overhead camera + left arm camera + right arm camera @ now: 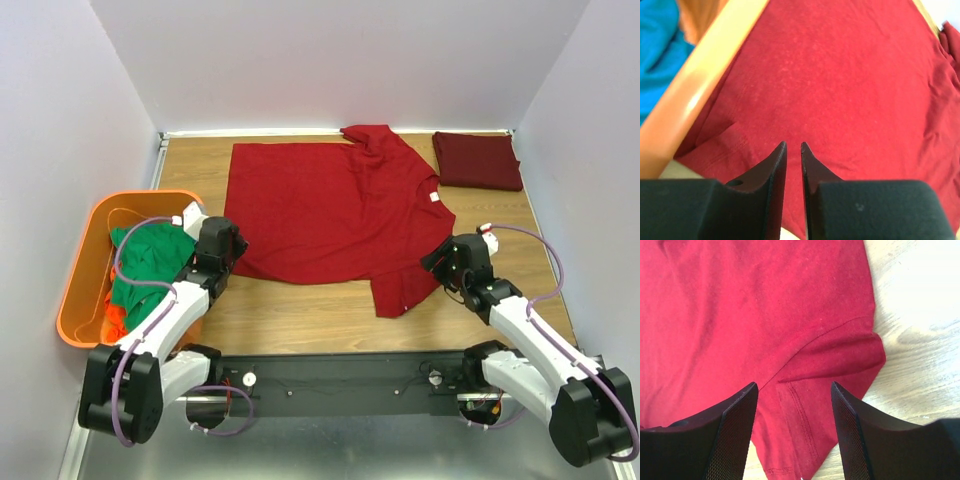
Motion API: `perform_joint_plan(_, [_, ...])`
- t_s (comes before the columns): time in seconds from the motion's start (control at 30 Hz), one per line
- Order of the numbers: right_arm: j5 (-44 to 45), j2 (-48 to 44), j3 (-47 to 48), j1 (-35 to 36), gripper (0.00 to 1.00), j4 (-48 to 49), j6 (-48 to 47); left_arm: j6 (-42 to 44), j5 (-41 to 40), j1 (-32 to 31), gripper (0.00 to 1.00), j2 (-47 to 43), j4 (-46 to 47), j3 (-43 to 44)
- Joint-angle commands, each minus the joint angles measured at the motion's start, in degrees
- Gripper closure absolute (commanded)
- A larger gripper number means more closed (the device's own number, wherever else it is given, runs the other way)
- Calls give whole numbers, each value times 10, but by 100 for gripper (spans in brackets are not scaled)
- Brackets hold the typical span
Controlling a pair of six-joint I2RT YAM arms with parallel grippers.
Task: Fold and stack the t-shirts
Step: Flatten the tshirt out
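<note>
Left gripper (793, 146) and right gripper (795, 386) over the spread red t-shirt (330, 215).
The left jaws were narrowly parted and empty at the shirt's 8 o'clock hem corner. The right jaws were wide and empty above its 4 o'clock sleeve. A folded maroon t-shirt (478, 160) lay at 2 o'clock, and a green t-shirt (150, 262) filled the orange tub (75, 270) at 9 o'clock.

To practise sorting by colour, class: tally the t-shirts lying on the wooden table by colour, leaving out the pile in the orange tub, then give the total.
Bright red t-shirt, spread out: 1
Dark maroon t-shirt, folded: 1
Total: 2
</note>
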Motion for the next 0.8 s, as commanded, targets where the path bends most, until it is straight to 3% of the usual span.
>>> perform_joint_plan(0.0, [5, -6, -2, -3, 34, -27, 14, -80, -94, -10, 75, 13, -112, 1])
perform_joint_plan(0.37, [14, 57, 23, -4, 38, -30, 15, -149, -193, -90, 72, 203, -235, 131])
perform_joint_plan(0.77, [78, 11, 22, -4, 41, -124, 47, -156, -203, -105, 71, 202, -247, 133])
